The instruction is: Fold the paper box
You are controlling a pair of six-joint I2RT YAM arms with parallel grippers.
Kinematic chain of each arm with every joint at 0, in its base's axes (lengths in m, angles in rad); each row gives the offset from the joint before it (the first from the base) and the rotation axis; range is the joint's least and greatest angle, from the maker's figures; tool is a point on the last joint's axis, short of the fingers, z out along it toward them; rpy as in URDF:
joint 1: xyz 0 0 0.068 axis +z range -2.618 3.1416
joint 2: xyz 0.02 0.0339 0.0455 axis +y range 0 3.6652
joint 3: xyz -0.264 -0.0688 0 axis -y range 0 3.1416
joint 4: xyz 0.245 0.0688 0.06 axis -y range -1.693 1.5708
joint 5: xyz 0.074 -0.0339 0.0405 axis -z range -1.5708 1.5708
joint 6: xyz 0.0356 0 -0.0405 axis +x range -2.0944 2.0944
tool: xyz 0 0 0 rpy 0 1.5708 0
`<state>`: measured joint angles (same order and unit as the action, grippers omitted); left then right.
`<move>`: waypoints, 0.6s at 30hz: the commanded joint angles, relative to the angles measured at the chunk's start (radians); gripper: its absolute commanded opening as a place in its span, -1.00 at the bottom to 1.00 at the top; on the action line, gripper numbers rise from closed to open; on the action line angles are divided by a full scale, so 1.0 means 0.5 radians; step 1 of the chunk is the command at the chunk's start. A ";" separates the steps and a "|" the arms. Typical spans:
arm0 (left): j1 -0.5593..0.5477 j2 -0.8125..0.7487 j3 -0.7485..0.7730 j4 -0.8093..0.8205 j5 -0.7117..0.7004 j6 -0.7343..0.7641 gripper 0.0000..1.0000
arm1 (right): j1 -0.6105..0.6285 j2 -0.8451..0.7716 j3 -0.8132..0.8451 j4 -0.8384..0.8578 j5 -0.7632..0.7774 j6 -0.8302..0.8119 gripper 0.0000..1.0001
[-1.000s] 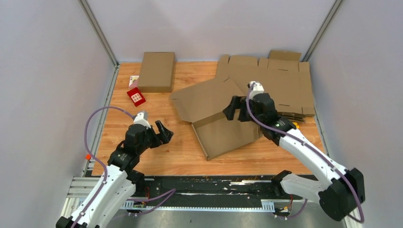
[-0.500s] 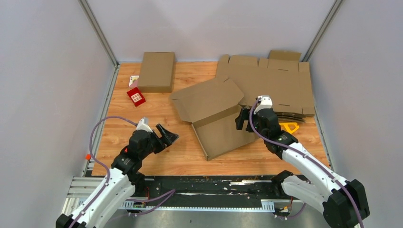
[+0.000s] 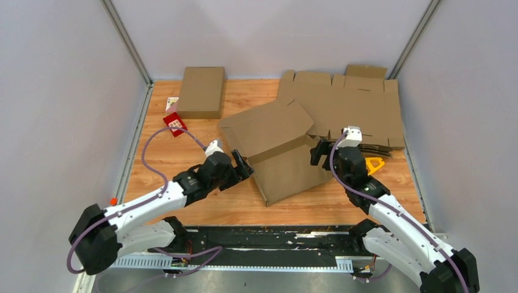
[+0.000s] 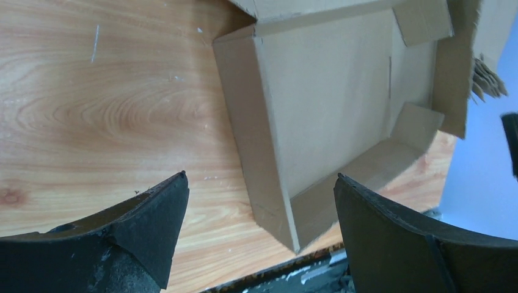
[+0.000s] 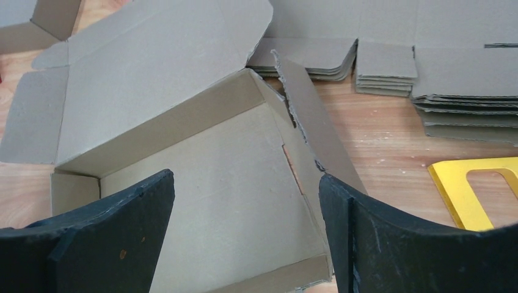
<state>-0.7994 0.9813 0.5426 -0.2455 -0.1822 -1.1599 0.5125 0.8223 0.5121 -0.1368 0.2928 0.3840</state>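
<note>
A brown cardboard box (image 3: 287,165), half folded, lies in the middle of the wooden table, its lid (image 3: 269,125) open toward the back. Its low walls stand up, and the right wall (image 5: 314,131) is torn and leans outward. My left gripper (image 3: 243,168) is open at the box's left wall (image 4: 244,122), apart from it. My right gripper (image 3: 317,152) is open just above the box's right side, holding nothing. The box's inside shows in the left wrist view (image 4: 330,91) and the right wrist view (image 5: 214,177).
A stack of flat cardboard blanks (image 3: 354,101) lies at the back right. A closed folded box (image 3: 201,91) sits at the back left, with a red card (image 3: 175,124) beside it. A yellow tool (image 3: 372,163) lies right of the box. The table's black front rail (image 3: 275,235) runs below.
My left gripper has swung right from the table's left side up to the box's left wall. My right gripper has shifted slightly right and lower, staying at the box's right side.
</note>
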 commanded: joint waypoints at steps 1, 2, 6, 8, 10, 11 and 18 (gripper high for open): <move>-0.061 0.290 0.213 -0.122 -0.260 -0.149 0.87 | -0.007 -0.126 -0.051 0.116 0.136 0.044 0.75; -0.072 0.360 0.252 -0.125 -0.257 -0.147 0.85 | -0.006 -0.140 -0.059 0.122 0.145 0.042 0.75; -0.118 0.584 0.379 -0.129 -0.254 -0.154 0.85 | -0.007 -0.177 -0.077 0.134 0.146 0.042 0.75; -0.138 0.657 0.416 -0.206 -0.340 -0.237 0.85 | -0.005 -0.178 -0.078 0.132 0.153 0.044 0.75; -0.151 0.722 0.418 -0.190 -0.365 -0.289 0.81 | -0.006 -0.180 -0.075 0.123 0.162 0.050 0.75; -0.155 0.747 0.418 -0.167 -0.359 -0.301 0.79 | -0.006 -0.183 -0.076 0.120 0.166 0.052 0.75; -0.162 0.978 0.499 -0.123 -0.283 -0.254 0.32 | -0.006 -0.247 -0.107 0.130 0.198 0.062 0.74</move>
<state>-0.8722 1.4406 0.7418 -0.3111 -0.2993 -1.2762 0.5125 0.7292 0.4709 -0.1139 0.3630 0.3935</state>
